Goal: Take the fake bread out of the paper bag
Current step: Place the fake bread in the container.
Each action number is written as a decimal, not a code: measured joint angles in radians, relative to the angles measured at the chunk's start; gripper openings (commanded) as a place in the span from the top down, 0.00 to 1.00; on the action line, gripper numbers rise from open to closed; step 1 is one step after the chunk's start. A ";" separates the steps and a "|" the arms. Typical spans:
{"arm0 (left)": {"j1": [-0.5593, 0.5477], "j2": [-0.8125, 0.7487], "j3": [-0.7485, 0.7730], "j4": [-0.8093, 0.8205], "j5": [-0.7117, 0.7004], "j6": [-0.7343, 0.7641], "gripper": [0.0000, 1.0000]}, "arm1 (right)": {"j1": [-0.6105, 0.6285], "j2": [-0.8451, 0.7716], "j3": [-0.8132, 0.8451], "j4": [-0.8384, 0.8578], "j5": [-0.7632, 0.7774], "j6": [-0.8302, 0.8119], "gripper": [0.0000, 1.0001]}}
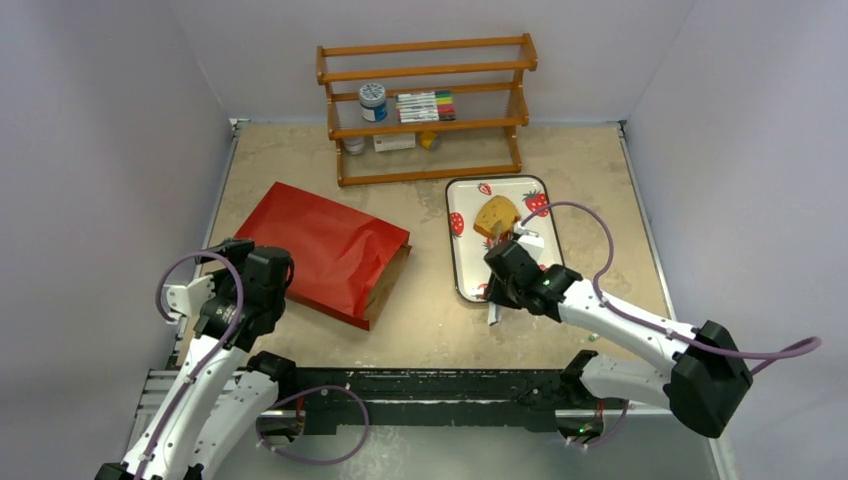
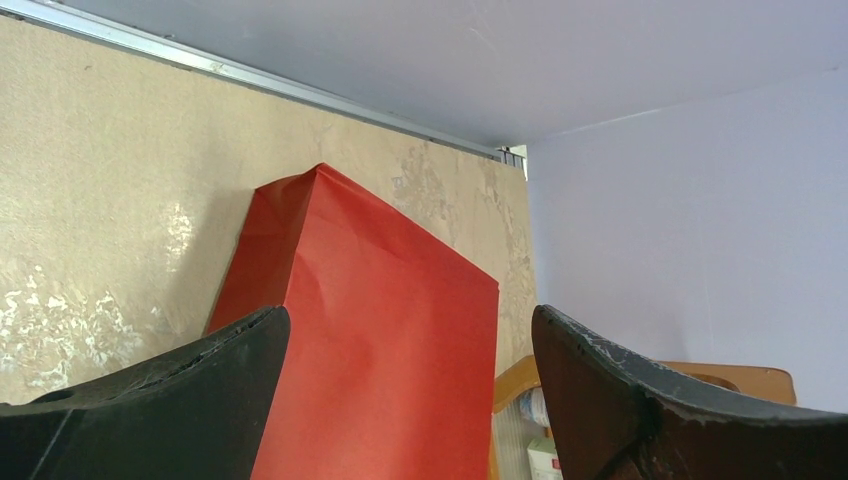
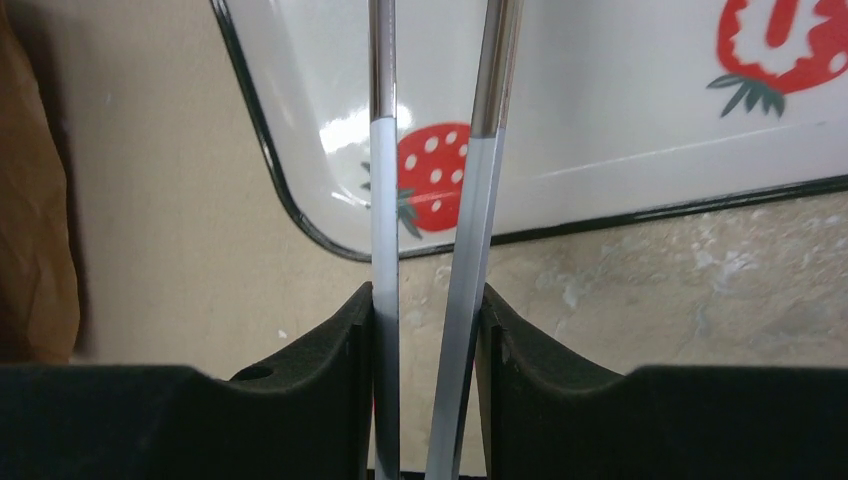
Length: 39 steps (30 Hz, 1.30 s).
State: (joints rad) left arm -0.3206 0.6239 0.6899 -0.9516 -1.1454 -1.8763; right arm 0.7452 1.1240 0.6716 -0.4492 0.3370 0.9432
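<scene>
The red paper bag [image 1: 325,250] lies flat on the table's left half, its brown open mouth facing the tray. It shows in the middle of the left wrist view [image 2: 380,330]. The fake bread [image 1: 495,213] lies on the strawberry-patterned tray [image 1: 470,268]. My right gripper [image 1: 503,268] is over the tray's near end, shut on metal tongs [image 1: 495,312] whose tips reach toward the bread. In the right wrist view my gripper [image 3: 428,300] squeezes both tong arms [image 3: 384,200] above the tray's corner [image 3: 600,90]. My left gripper [image 1: 268,265] is open and empty at the bag's near left edge [image 2: 410,315].
A wooden shelf [image 1: 430,110] with a jar [image 1: 372,100] and markers [image 1: 425,105] stands at the back, behind the tray. The shelf's corner shows in the left wrist view [image 2: 520,380]. Walls close in the table on the left, back and right.
</scene>
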 measured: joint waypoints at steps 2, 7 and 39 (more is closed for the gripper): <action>0.000 0.001 0.006 -0.004 0.000 -0.001 0.09 | 0.052 -0.002 0.006 -0.024 0.011 0.027 0.62; 0.000 0.012 0.019 -0.018 0.000 -0.008 0.08 | 0.178 -0.034 0.034 -0.095 0.039 0.100 0.62; 0.000 0.050 0.023 0.003 -0.001 0.011 0.08 | -0.085 0.291 0.071 0.174 -0.011 -0.079 0.68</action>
State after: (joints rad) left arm -0.3206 0.6739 0.7124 -0.9489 -1.1465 -1.8652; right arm 0.6605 1.4151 0.7429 -0.2749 0.3264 0.8639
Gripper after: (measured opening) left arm 0.918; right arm 0.348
